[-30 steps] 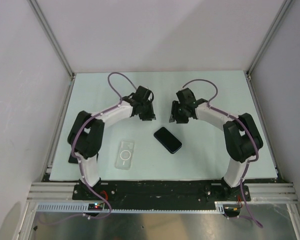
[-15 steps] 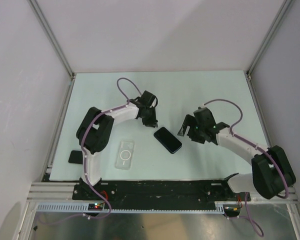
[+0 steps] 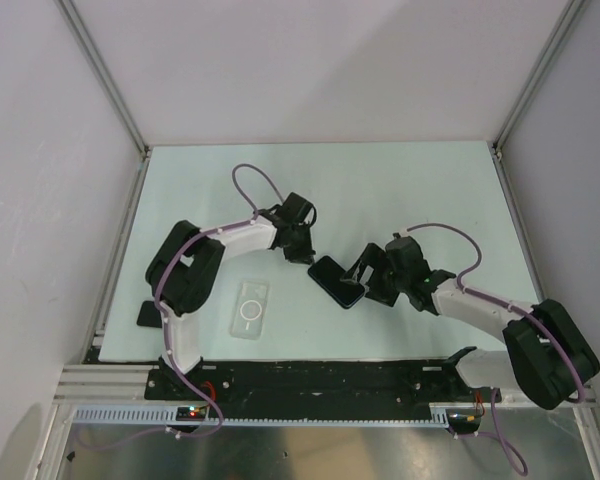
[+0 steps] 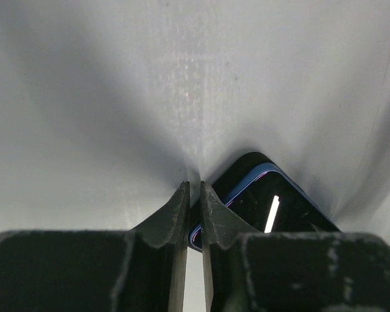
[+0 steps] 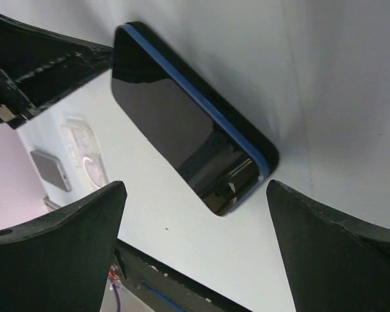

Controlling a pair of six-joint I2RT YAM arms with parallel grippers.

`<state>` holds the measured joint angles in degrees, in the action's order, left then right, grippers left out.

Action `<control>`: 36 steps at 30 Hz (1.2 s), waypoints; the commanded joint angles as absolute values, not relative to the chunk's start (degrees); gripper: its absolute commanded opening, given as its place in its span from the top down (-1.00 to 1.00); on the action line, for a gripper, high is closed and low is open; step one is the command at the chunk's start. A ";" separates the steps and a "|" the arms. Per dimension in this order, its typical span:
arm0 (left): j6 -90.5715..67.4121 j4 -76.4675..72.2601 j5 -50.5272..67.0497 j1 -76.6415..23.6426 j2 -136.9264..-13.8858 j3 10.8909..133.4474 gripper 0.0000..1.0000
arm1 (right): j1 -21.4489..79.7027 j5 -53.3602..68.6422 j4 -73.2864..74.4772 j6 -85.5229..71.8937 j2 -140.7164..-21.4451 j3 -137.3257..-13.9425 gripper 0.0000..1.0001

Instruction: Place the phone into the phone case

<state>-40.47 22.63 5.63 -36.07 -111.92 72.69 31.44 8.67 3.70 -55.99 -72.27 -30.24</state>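
The black phone (image 3: 337,281) lies screen up and askew at the table's middle; in the right wrist view the phone (image 5: 175,123) shows a blue rim. The clear phone case (image 3: 250,308) with its white ring lies flat to the phone's left, apart from it. My left gripper (image 3: 306,254) is down at the phone's far left corner. Its jaws are shut to a thin slit with nothing between them in the left wrist view (image 4: 194,188), the phone (image 4: 273,201) just behind. My right gripper (image 3: 366,286) stands wide open (image 5: 196,187), its fingers either side of the phone's near right end.
A small dark flat object (image 3: 150,314) lies at the table's left edge, beyond the case. White walls and metal posts (image 3: 110,90) enclose the table. The black front rail (image 3: 320,378) carries both arm bases.
My right arm swung level toward the near side, to the phone's right end and its jaws opened wide. My left gripper moved down to the phone's far corner while its jaws narrowed.
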 commanded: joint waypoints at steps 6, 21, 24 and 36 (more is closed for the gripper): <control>-44.43 23.44 4.67 -39.82 -105.29 65.99 0.69 | 30.80 11.86 -7.83 -59.33 -78.26 -30.41 -0.89; -48.26 22.03 2.16 -43.22 -98.02 59.01 0.70 | 26.15 11.49 -2.36 -52.45 -81.16 -36.43 -0.85; -47.52 22.02 1.65 -42.18 -96.58 58.00 0.69 | 25.31 9.50 2.55 -50.37 -77.77 -36.62 -0.78; -45.31 21.81 1.96 -40.78 -96.47 58.31 0.65 | 32.96 -0.67 16.66 -46.95 -70.91 -36.55 0.05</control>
